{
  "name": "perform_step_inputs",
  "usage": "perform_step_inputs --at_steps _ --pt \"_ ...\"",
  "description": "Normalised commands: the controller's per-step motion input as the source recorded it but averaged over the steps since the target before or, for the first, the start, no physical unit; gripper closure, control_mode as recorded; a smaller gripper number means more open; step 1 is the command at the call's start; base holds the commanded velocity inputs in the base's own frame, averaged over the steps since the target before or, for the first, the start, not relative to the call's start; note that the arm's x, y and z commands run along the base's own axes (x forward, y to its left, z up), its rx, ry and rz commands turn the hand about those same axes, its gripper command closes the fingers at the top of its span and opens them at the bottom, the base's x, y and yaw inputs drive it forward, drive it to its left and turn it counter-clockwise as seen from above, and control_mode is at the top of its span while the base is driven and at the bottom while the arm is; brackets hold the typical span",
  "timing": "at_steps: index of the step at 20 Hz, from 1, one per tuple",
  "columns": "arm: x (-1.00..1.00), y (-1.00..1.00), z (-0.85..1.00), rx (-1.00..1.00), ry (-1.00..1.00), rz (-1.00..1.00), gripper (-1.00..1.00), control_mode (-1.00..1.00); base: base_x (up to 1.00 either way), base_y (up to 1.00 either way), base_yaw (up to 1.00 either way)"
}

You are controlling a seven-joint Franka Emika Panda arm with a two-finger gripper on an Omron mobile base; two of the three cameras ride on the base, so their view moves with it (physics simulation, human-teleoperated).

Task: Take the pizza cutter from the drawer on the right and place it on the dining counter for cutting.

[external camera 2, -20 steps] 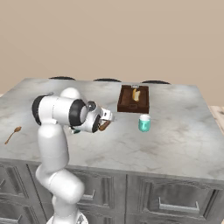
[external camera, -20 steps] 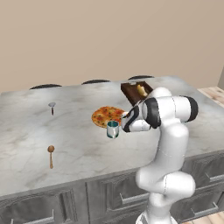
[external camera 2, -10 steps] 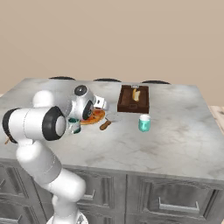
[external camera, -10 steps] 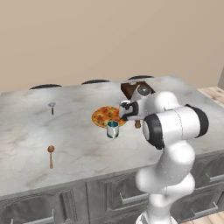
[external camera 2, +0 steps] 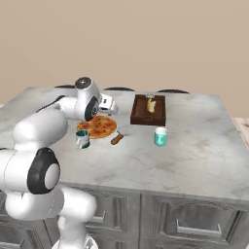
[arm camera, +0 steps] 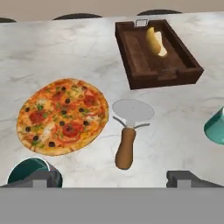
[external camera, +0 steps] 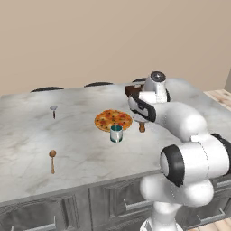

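Marble dining counter point(arm camera: 65, 52) before us, pizza cutter point(arm camera: 129, 131) lying just right of the pizza point(arm camera: 62, 115), dark wooden tray point(arm camera: 155, 52) beyond, teal cup point(arm camera: 217, 127) far right, our gripper point(arm camera: 116, 178) spread wide, empty.

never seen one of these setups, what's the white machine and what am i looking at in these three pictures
The white machine is a robot arm on a base that drives, shown in a rendered kitchen. Two pictures come from cameras on the base, behind the arm to its left and right. The third comes from a camera on the hand, looking along the gripper, whose jaws are open and hold nothing.

On the marble dining counter lie a pizza, and beside it the pizza cutter with its brown handle. Nearby are a dark wooden tray, a teal cup and a darker mug. Farther off lie a wooden spoon and a small silver-headed spoon.
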Motion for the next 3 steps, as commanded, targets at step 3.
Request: perform_step_inputs --at_steps 3 --pt "-1.00 0.01 0.50 0.00 0.00 0.02 -1.00 -1.00 0.00 0.00 0.00"
